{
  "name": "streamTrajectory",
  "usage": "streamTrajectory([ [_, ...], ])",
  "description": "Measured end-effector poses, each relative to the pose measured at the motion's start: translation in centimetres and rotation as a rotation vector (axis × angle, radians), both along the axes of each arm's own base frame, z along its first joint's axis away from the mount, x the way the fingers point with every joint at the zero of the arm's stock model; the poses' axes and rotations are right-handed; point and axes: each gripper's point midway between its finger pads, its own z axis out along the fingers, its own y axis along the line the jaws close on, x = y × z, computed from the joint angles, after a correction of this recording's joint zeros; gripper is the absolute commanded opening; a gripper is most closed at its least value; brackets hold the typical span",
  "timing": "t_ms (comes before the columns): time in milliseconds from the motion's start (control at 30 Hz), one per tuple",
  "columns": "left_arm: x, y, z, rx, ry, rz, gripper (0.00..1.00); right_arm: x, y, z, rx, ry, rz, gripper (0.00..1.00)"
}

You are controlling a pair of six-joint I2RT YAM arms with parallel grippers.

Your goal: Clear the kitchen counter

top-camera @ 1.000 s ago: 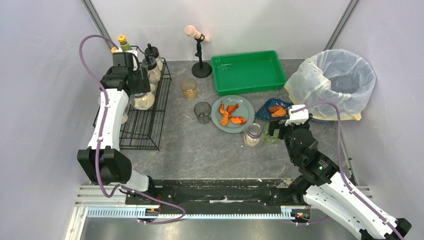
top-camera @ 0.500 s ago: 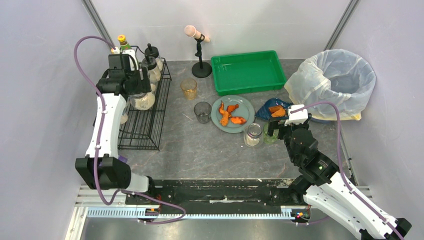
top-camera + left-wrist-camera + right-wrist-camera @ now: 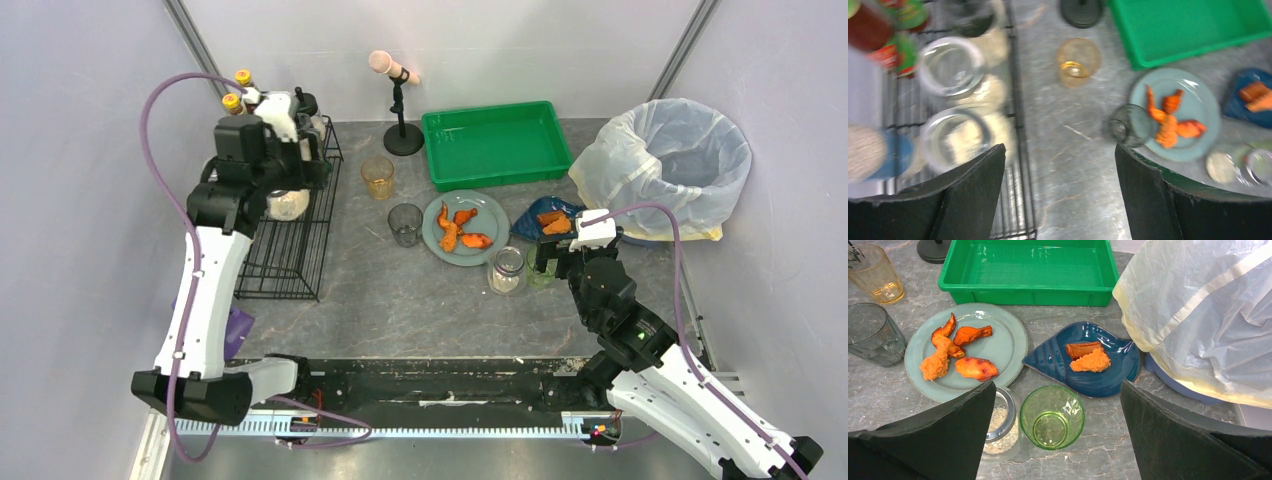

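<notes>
Only top cam shows bin [image 3: 665,160] whole.

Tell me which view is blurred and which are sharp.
Left wrist: blurred throughout, worst on the jars at the left. Right wrist: crisp, with clear reflections in the green glass. Top external: sharp and evenly lit, with only soft shadows.

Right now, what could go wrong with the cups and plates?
The open right tool hangs over the green glass, which stands close to a small jar and the blue dish. Coming down, it might knock either. The open left tool hangs by the wire rack of jars and could bump one.
</notes>
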Motion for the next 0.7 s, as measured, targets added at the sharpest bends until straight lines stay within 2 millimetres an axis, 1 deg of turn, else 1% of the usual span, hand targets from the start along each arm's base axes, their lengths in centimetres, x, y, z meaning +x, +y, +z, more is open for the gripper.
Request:
streamTrajectory([
  [100, -1.0, -4.8, 0.2, -0.014, -0.027, -0.155, 0.86, 0.0, 0.0, 0.0, 0.003, -0.002, 0.001, 0.98],
  [167, -1.7, -7.7, -0.1, -0.014, -0.033, -0.256, 0.86, -0.1, 0.0, 0.2, 0.008, -0.005, 0.002, 0.98],
  [233, -2.6, -10.8, -0.9, -0.016, -0.031, -0.367, 0.86, -0.2, -0.1, 0.4, 0.016, -0.013, 0.003, 0.98],
  [267, -2.8, -11.5, -1.1, -0.017, -0.031, -0.394, 0.86, -0.2, -0.1, 0.5, 0.019, -0.015, 0.003, 0.98],
  [367, -3.8, -14.9, -2.1, -0.032, -0.028, -0.51, 0.86, -0.4, -0.2, 0.8, 0.034, -0.027, 0.002, 0.98],
  [533, -5.6, -21.5, -4.3, -0.045, -0.008, -0.702, 0.86, -0.8, -0.6, 1.7, 0.061, -0.059, 0.001, 0.98],
  [700, -7.5, -27.7, -7.3, -0.038, 0.031, -0.855, 0.86, -1.3, -1.3, 2.4, 0.08, -0.087, -0.013, 0.98],
])
